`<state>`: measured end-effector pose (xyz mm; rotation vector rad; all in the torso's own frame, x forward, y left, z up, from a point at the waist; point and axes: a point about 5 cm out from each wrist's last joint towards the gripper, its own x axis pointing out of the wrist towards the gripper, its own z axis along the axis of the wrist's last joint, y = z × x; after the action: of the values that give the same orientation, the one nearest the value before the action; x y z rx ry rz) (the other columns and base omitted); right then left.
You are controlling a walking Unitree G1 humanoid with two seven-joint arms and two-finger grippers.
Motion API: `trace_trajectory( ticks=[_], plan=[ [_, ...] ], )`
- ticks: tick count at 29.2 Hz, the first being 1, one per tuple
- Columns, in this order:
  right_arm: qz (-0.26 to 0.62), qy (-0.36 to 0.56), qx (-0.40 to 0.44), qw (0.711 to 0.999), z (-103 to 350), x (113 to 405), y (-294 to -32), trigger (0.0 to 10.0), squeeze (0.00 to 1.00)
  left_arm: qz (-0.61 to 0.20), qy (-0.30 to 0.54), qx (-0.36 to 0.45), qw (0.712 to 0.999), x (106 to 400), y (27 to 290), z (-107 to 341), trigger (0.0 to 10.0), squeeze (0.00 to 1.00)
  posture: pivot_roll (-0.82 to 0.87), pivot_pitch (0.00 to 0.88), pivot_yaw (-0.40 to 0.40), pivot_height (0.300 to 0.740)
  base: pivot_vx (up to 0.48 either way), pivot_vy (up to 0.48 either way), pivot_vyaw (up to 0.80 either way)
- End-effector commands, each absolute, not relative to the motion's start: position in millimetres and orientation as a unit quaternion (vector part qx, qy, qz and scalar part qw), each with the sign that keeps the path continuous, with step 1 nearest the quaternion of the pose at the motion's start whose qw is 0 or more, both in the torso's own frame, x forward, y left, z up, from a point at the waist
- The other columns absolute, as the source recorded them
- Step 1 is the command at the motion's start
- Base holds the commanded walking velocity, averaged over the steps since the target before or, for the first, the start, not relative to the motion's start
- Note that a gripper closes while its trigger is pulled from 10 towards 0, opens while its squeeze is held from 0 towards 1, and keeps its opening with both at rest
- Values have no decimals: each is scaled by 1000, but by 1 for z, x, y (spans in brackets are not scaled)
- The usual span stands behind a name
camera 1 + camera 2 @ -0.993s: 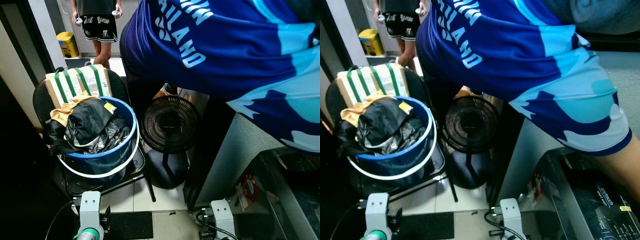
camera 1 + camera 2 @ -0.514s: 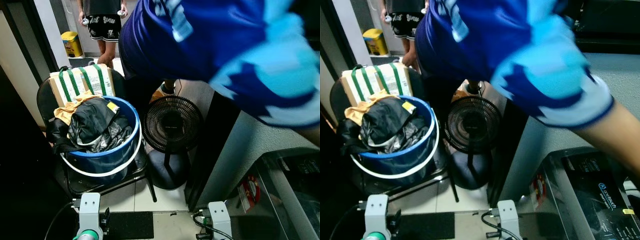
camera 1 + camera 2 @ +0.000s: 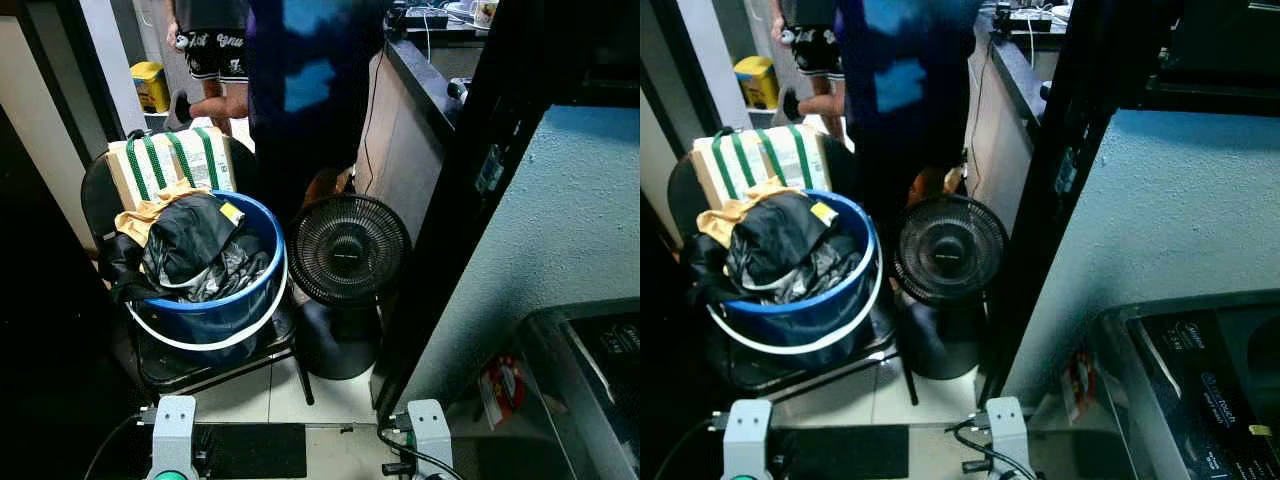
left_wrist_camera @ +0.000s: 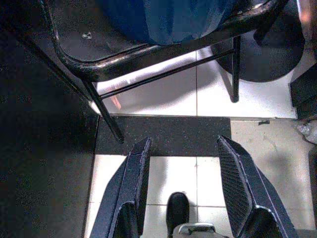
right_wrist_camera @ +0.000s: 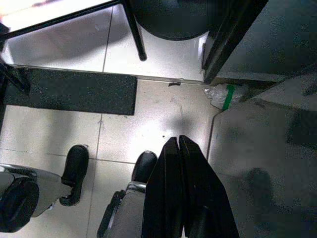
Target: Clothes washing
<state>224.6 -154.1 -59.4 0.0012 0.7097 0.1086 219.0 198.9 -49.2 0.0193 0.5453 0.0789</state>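
A blue bucket (image 3: 225,305) heaped with dark clothes (image 3: 190,250) and a tan garment stands on a black chair (image 3: 215,365) at my left. The dark lid of the washing machine (image 3: 1200,370) sits at the lower right. Both arms hang low over the tiled floor. My left gripper (image 4: 183,140) is open with nothing between its fingers, just in front of the chair legs and a dark mat (image 4: 163,136). My right gripper (image 5: 177,141) is shut and empty above the floor, near the machine's corner.
A black floor fan (image 3: 347,250) stands between the chair and a dark post (image 3: 450,210). A strapped cardboard box (image 3: 170,165) leans behind the bucket. A person in a blue shirt (image 3: 300,90) stands behind the fan, another person in black shorts (image 3: 215,50) farther back by a yellow bin (image 3: 152,85).
The person in the blue shirt, who was bent over close in front of me, has straightened and stepped back behind the fan. The washing machine's side and the counter now show.
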Motion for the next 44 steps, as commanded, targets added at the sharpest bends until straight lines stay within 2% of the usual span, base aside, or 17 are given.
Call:
trace_trajectory(
  ticks=[1, 9, 12, 19, 22, 29, 37, 41, 44],
  plan=[
    [53, 361, 5, 931, -63, 219, -155, 10000, 0, 49, 285, 5, 957, 213, 201, -54, 10000, 0, 143, 0, 7, 740, 0, 0, 0],
    [61, 367, 10, 928, -66, 213, -165, 10000, 0, 41, 278, 4, 960, 217, 195, -52, 10000, 0, 155, 0, 3, 740, 0, 0, 0],
    [65, 375, -12, 925, -68, 207, -172, 10000, 0, 33, 279, 6, 960, 217, 194, -52, 10000, 0, 107, 0, 59, 740, 0, 0, 0],
    [34, 373, -10, 927, -69, 202, -188, 10000, 0, 6, 284, 24, 958, 218, 195, -52, 10000, 0, 83, 0, 79, 740, 0, 0, 0],
    [22, 376, 2, 926, -70, 201, -186, 10000, 0, 3, 283, 25, 959, 219, 194, -51, 10000, 0, 93, 0, 58, 740, 0, 0, 0],
    [42, 381, -20, 924, -68, 210, -176, 10000, 0, 20, 281, 17, 959, 219, 195, -51, 10000, 0, 93, 0, 58, 740, 0, 0, 0],
    [56, 373, 7, 926, -65, 217, -166, 10000, 0, 15, 292, 30, 956, 218, 202, -52, 10000, 0, 107, 0, 71, 740, 0, 0, 0],
    [60, 374, 8, 925, -65, 215, -166, 10000, 0, 16, 292, 31, 956, 219, 202, -51, 10000, 0, 111, 0, 66, 740, 0, 0, 0],
    [59, 379, 3, 924, -67, 210, -176, 10000, 0, 21, 289, 27, 957, 219, 201, -51, 10000, 0, 111, 0, 56, 740, 0, 0, 0]
  ],
)
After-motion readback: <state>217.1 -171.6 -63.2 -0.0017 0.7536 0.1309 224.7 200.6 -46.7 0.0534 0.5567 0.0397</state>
